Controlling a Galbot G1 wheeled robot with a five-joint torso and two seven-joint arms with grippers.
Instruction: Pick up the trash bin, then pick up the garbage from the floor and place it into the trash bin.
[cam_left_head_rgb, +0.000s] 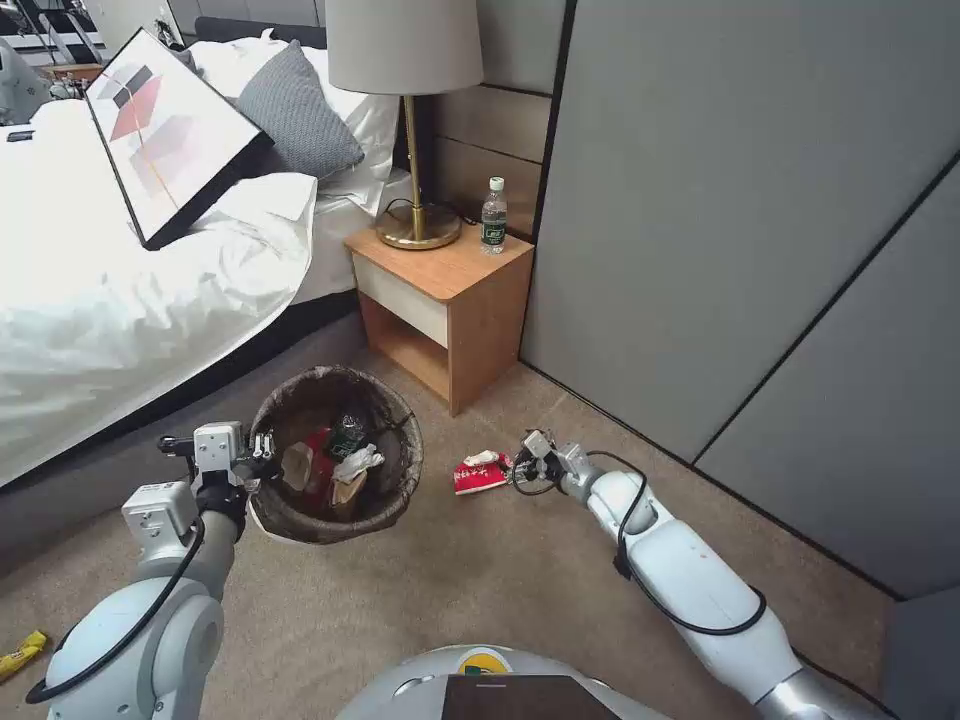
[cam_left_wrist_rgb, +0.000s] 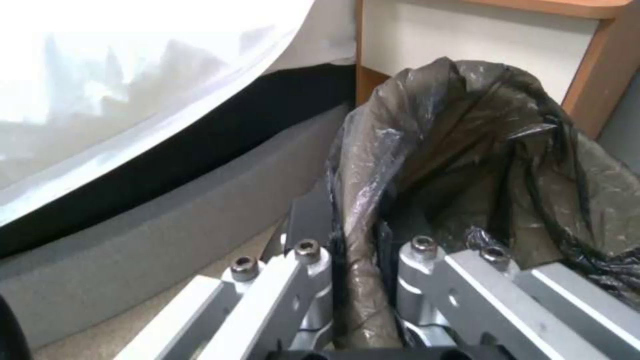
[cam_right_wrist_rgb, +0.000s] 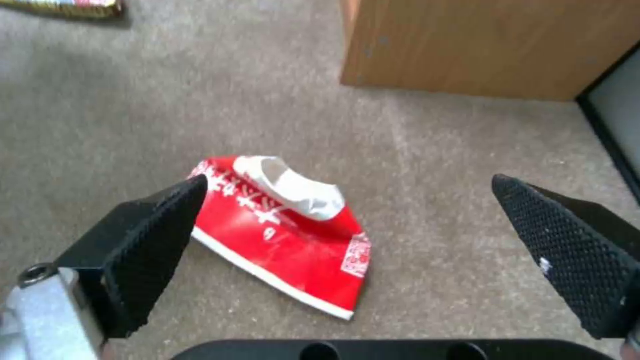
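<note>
Head view: left tool (cam_left_head_rgb: 262, 447) pinches trash bin (cam_left_head_rgb: 395, 480) rim, bin base hidden; right tool (cam_right_wrist_rgb: 347, 240) spread, red packet (cam_right_wrist_rgb: 287, 240) between pads.

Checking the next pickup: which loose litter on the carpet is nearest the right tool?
The red-and-white packet, just ahead of the open right tool beside the nightstand; the yellow wrapper lies far off at the robot's left.

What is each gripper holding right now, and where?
Left gripper clamps the trash bin by its bag-lined rim. Right gripper holds nothing, open above the red packet.
</note>
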